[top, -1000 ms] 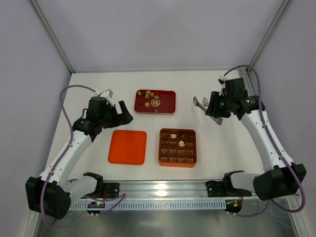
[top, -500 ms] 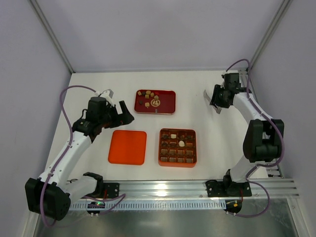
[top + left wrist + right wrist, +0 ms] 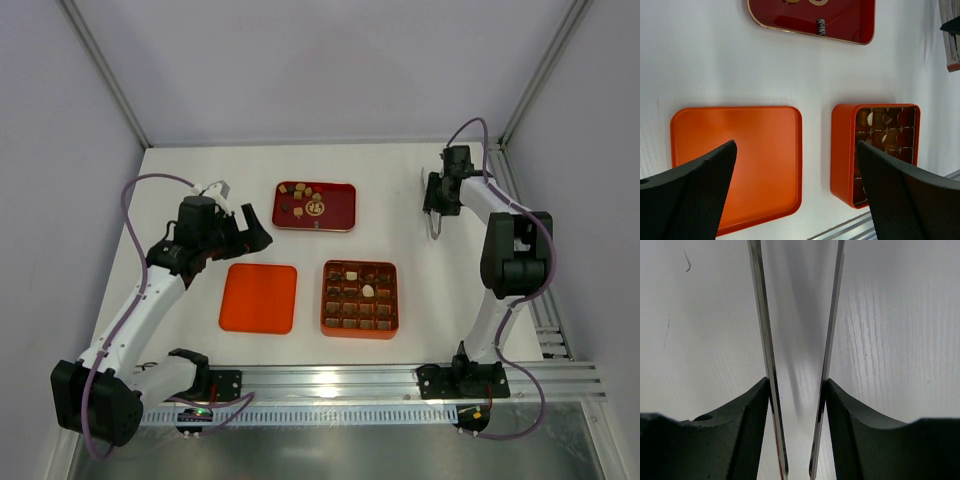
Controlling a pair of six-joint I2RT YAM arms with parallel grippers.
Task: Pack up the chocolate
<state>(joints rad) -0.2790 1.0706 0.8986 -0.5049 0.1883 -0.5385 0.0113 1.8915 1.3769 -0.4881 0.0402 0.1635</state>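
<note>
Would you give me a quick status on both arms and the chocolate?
Left fingers open, near the lid. Right fingers shut on tweezers. Chocolate partly in box, some loose in tray. Box uncovered, nothing over it.

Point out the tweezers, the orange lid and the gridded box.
tweezers [image 3: 761,315]: right wrist view, left metal blade.
orange lid [image 3: 259,298]: top external view, centre of its flat face.
gridded box [image 3: 842,150]: left wrist view, outer side wall.
</note>
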